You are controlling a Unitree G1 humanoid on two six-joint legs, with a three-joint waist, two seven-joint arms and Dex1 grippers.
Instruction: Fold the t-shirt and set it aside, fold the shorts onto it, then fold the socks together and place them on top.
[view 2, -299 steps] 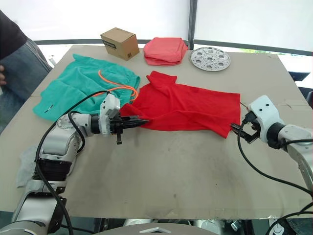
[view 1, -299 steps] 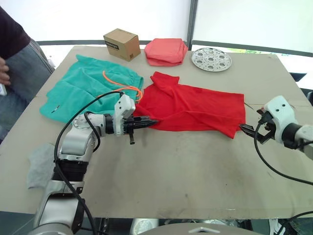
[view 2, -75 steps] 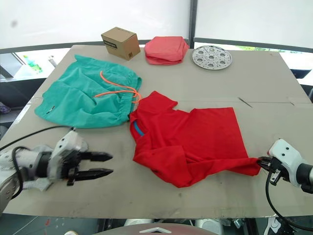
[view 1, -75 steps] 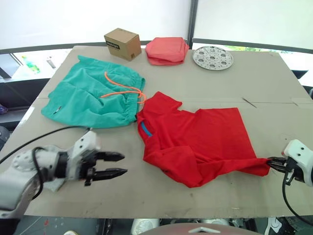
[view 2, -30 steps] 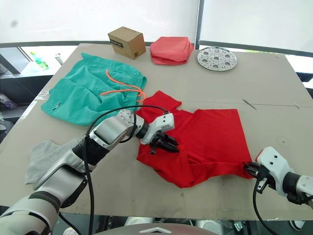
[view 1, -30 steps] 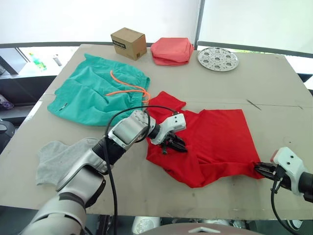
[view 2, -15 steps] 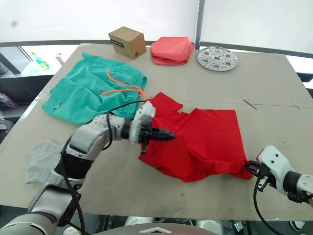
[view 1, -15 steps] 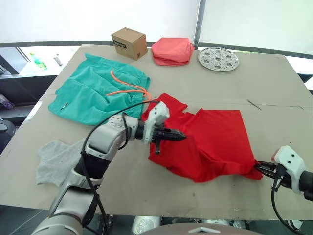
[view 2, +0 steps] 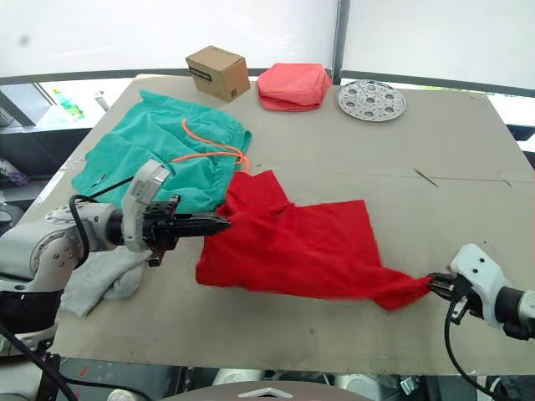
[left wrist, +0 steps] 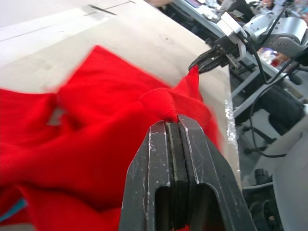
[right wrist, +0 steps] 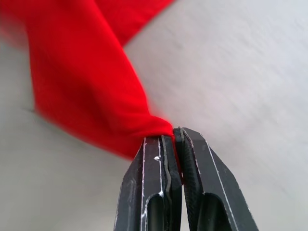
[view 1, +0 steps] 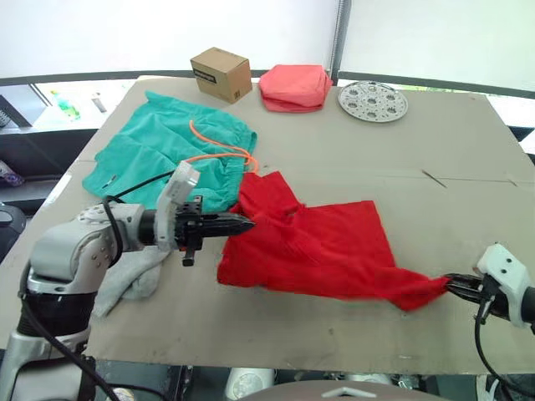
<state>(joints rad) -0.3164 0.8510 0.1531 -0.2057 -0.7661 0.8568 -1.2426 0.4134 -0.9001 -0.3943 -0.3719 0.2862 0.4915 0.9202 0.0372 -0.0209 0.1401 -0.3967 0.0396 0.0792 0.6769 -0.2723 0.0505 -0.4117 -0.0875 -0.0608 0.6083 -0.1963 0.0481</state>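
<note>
The red t-shirt (view 1: 318, 246) lies stretched across the table's near middle. My left gripper (view 1: 245, 223) is shut on a pinch of the shirt's left edge; my right gripper (view 1: 447, 281) is shut on its far right corner near the table's front right edge. The left wrist view shows red fabric (left wrist: 163, 103) bunched at my closed fingertips; the right wrist view shows the t-shirt (right wrist: 91, 82) clamped the same way. The teal shorts (view 1: 167, 154) with an orange drawstring lie flat at the left. A grey sock (view 1: 134, 280) lies under my left forearm.
A cardboard box (view 1: 221, 73), a folded salmon-pink cloth (view 1: 292, 86) and a round perforated metal disc (view 1: 373, 100) stand along the far edge. The table (view 1: 443, 167) is bare at its back right.
My left gripper has pulled back to the left with the shirt's edge in it, stretching the shirt out wide between both grippers. The right gripper has moved down and shut on the shirt's corner.
</note>
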